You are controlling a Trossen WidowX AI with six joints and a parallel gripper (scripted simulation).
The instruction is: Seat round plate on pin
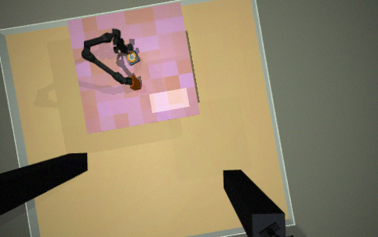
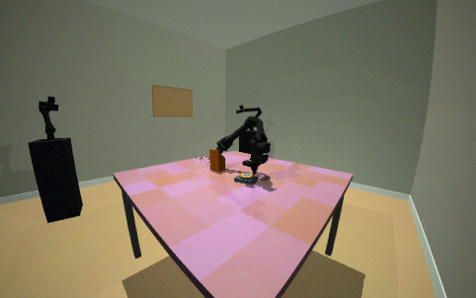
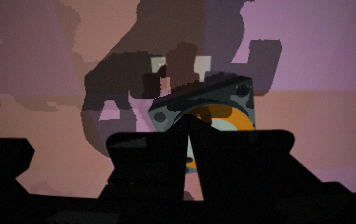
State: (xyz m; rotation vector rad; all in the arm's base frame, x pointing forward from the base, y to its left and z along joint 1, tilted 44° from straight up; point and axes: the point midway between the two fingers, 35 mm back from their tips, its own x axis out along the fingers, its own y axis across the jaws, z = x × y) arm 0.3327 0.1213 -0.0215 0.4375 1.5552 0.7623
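One tabletop (image 2: 207, 232), patterned in pink and orange squares, stands on dark legs, two of which show in the exterior view. On it there is one robot arm (image 1: 98, 59) with one end effector (image 2: 254, 169), its two fingers pressed together. There is one dark square base (image 3: 165, 112) carrying one round plate (image 3: 227, 120), and one orange block (image 2: 216, 160) at the arm's foot. Off the tabletop stand two black pedestals (image 2: 55, 178), and one tan panel (image 2: 172, 101) hangs on the far wall
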